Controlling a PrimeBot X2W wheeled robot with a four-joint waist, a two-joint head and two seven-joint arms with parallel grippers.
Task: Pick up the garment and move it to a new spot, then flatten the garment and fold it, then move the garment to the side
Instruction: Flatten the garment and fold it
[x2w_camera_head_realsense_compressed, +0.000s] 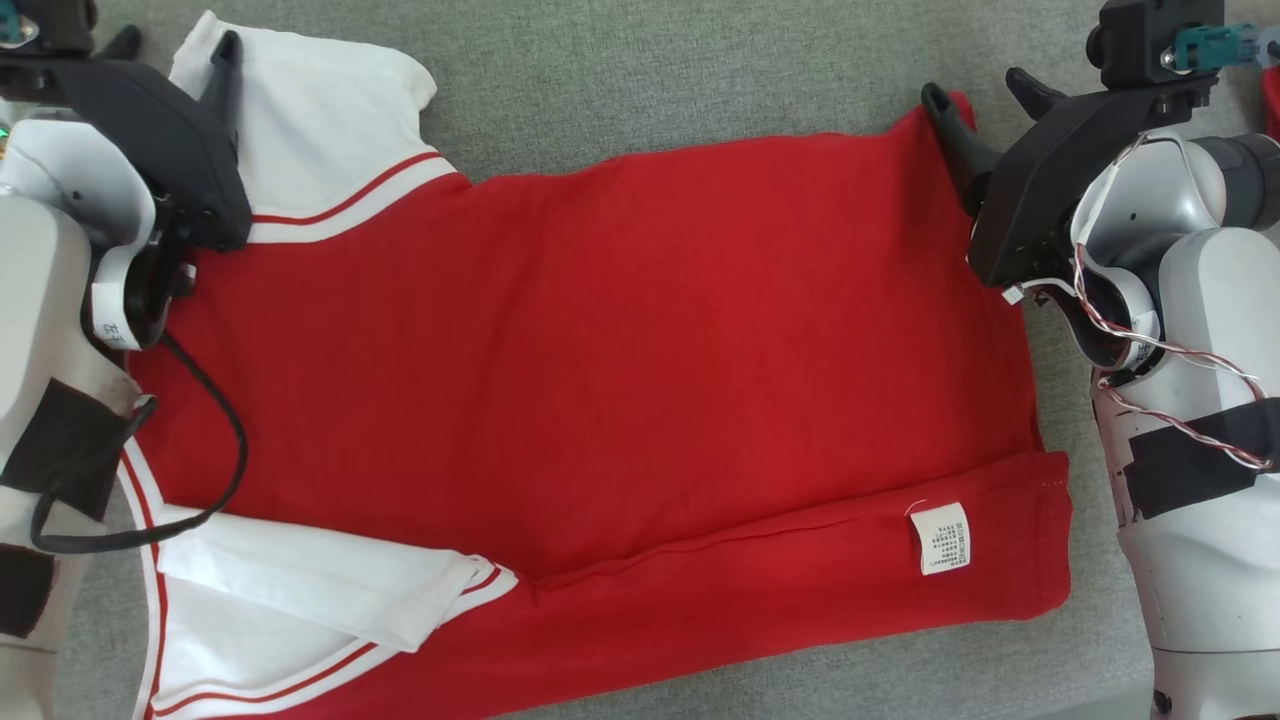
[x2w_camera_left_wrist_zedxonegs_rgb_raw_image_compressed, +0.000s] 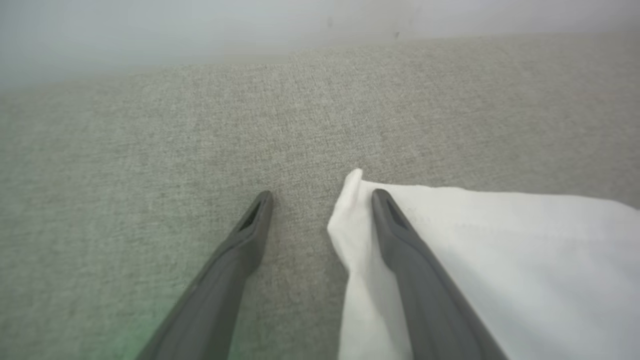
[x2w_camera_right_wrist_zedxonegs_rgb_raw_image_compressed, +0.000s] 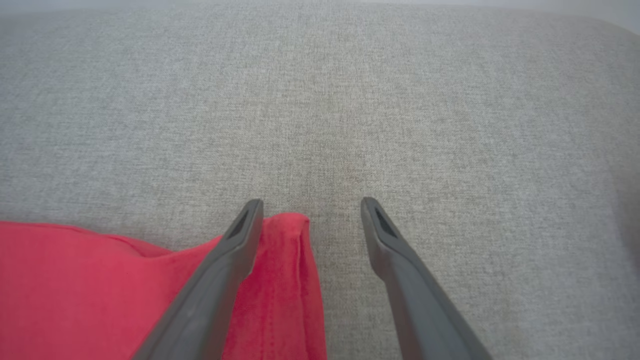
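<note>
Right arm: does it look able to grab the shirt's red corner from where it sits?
Probably yes. The right pincer is open, and the red corner of the shirt lies between its fingers on the grey surface. Nothing seems to block it.

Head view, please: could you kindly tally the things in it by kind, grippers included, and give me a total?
garment: 1, red and white
care label: 1, white, on the garment
grippers: 2, the left gripper and the right gripper, both open
grey surface: 1
Total: 5
</note>
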